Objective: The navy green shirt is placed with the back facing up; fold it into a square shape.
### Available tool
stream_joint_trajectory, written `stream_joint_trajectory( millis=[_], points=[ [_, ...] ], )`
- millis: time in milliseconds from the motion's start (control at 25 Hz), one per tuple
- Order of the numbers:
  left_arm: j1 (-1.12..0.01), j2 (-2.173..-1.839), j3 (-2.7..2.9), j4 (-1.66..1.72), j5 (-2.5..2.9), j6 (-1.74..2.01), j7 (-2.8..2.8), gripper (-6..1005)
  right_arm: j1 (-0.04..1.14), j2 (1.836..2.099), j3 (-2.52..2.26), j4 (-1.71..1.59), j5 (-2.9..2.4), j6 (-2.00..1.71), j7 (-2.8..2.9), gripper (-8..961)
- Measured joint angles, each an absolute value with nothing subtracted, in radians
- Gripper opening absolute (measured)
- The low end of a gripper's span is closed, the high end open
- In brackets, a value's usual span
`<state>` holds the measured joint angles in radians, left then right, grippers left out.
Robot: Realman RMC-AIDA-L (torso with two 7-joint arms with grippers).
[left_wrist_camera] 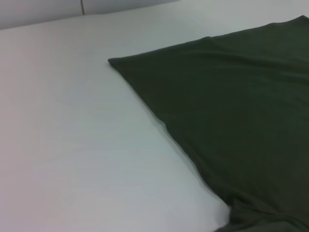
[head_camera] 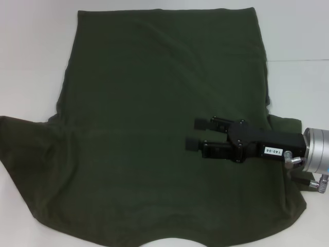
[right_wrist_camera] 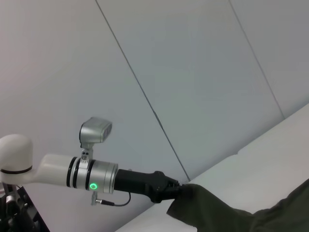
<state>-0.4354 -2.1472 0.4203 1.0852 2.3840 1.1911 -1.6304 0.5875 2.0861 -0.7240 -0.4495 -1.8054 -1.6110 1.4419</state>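
The navy green shirt [head_camera: 154, 128] lay almost fully spread, back up, beneath and beyond the empty, parted right gripper [head_camera: 198, 135], its long axis running from the near collar to the far hem, while the left gripper [right_wrist_camera: 176, 193] apparently pinched one sleeve, folding barely begun.

Shirt [head_camera: 154, 128] spread on table [head_camera: 31, 62], right gripper [head_camera: 194, 135] above its right half

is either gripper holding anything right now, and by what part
The left gripper seems to grip the navy green shirt by the sleeve end on the robot's left. The right gripper hovers open over the shirt, holding nothing.
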Motion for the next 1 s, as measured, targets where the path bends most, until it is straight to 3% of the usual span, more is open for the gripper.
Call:
stream_joint_trajectory(
  millis=[600,1000],
  points=[
    [-0.445,-2.144,0.469,1.110,2.387,1.172,-1.628,2,0.587,2.086,-0.727,-0.449,-1.805,-1.612,1.441,909],
    [-0.449,-2.146,0.498,1.170,2.423,1.415,-1.721,1,0.584,2.086,-0.728,-0.449,-1.805,-1.612,1.440,909]
  ],
)
